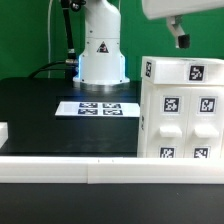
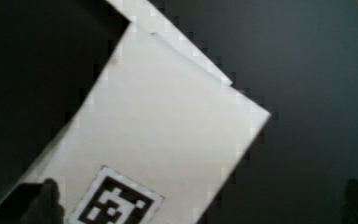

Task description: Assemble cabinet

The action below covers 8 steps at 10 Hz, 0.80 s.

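Note:
The cabinet (image 1: 185, 110) is a big white box with black-and-white square tags. It stands upright on the black table at the exterior view's right, with two panels with rounded knobs on its front. My gripper (image 1: 182, 38) hangs in the air just above its top, apart from it. In the wrist view the cabinet's white top face (image 2: 158, 120) with one tag (image 2: 123, 198) lies below my gripper (image 2: 197, 205). One dark fingertip (image 2: 34, 200) shows at one lower corner and the other at the opposite corner. The jaws stand wide apart with nothing held.
The marker board (image 1: 97, 108) lies flat on the black table in front of the white robot base (image 1: 101, 50). A long white rail (image 1: 80, 166) edges the table's front. A small white piece (image 1: 3, 131) shows at the exterior view's left edge.

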Available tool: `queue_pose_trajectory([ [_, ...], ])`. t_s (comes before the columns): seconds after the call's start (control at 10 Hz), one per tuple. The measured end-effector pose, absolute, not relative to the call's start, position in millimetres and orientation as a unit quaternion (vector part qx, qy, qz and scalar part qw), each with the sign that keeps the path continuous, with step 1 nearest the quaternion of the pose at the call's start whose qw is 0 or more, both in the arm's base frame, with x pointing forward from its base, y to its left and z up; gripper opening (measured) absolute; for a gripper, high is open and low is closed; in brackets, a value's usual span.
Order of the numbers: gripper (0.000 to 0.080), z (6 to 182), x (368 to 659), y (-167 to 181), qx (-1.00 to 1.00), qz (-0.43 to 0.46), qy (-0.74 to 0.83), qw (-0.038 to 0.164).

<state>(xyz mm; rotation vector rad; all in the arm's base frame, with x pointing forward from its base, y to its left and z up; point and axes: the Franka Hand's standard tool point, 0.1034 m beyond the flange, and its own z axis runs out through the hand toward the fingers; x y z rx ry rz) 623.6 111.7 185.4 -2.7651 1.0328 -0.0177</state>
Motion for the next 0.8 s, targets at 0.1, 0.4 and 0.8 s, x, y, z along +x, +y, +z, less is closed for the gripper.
queue_pose_trajectory([
  [0.1,0.0797,185.3,624.0,111.3,-0.939,-0.008,0.331,0.095],
  [0.4,0.0797,188.7,621.5,112.2,-0.991,-0.017,0.13,0.042],
  [0.8,0.0797,194.5,620.1,100.3,-0.996,0.019,-0.075,0.033],
])
